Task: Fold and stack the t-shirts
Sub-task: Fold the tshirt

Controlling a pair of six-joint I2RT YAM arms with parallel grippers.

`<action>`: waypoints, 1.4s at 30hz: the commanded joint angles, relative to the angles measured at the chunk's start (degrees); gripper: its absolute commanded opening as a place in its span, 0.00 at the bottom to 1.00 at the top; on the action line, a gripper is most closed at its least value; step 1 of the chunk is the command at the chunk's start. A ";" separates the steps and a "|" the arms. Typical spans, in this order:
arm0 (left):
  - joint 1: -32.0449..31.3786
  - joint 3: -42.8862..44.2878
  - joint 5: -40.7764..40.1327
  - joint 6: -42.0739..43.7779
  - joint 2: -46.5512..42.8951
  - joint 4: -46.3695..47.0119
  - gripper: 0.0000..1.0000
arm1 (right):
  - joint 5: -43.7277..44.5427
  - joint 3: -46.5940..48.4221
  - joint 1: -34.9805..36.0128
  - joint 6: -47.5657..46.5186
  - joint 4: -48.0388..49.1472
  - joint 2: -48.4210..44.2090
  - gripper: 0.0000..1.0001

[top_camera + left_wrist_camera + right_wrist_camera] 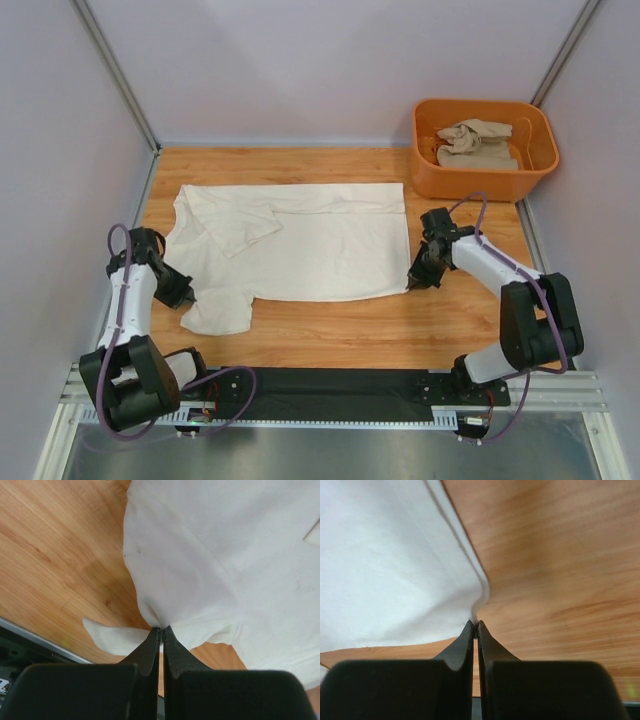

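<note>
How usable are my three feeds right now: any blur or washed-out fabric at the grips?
Top external: even light, sharp; the cream-white t-shirt shows its creases clearly. Left wrist: fabric in focus, left gripper dark and soft near the lens. Right wrist: shirt washed out to bluish white, table wood blurred, right gripper a dark silhouette.

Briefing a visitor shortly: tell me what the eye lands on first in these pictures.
The cream-white t-shirt, spread across the middle of the wooden table, dominates, its far sleeve folded onto the body. The left jaws are shut on its near left edge by the other sleeve, the right jaws on its near right hem corner. At the far right corner, an orange tub holds a crumpled beige t-shirt.
</note>
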 commanded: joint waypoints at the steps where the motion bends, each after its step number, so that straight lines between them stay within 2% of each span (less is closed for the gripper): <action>1: 0.01 5.93 0.99 2.57 2.05 1.94 0.00 | 2.03 7.52 -0.22 -3.79 -0.28 2.03 0.00; 5: -4.63 13.75 0.56 3.80 6.53 3.52 0.00 | 2.11 15.69 -0.40 -4.93 -2.21 7.56 0.00; 8: -7.19 21.92 -0.41 4.42 13.82 2.56 0.00 | 1.41 21.84 -0.75 -5.99 -3.44 13.10 0.00; 15: -7.64 39.40 3.36 5.74 31.04 2.47 0.00 | 3.60 34.50 -2.42 -8.36 -4.94 22.16 0.00; 23: -7.99 54.97 6.35 6.70 43.79 0.45 0.00 | 9.75 40.75 -3.13 -10.03 -3.01 27.26 0.00; 31: -8.34 60.35 9.16 7.41 49.78 0.88 0.00 | 10.64 49.28 -3.48 -10.56 -4.41 33.67 0.00; 37: -9.40 63.77 10.05 7.85 53.47 0.53 0.00 | 12.83 49.72 -3.48 -10.38 -4.32 34.21 0.00; 42: -10.01 63.25 9.52 6.62 53.48 2.55 0.00 | 15.03 49.19 -3.56 -10.56 -3.27 34.03 0.00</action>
